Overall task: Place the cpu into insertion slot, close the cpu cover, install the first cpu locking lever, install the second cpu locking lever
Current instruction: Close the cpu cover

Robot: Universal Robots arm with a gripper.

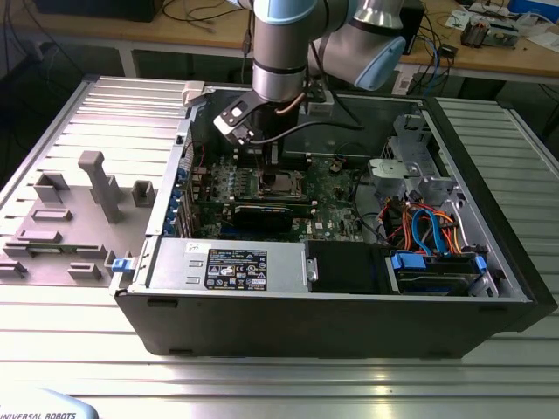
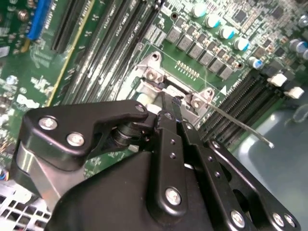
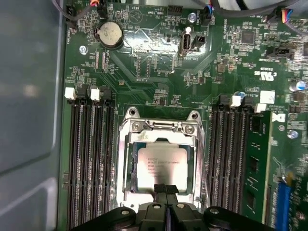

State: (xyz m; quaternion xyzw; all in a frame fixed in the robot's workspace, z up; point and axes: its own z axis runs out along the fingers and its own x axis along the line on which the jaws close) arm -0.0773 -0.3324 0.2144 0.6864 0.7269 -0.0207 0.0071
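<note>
Hovering low over cpu [image 3: 162, 164] (w/ cpu cover [image 3: 161, 129] down round it): pincer [image 3: 166, 188] clenched, tips together.

Cpu [image 3: 163, 162] flat in insertion slot [image 3: 129, 166] w/ cpu cover [image 3: 161, 127] down.

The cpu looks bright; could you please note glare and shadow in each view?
First wrist view: the cpu softly lit, no glare. Second wrist view: the motherboard unevenly lit. Exterior view: the table gleams, the case interior shaded.
</note>
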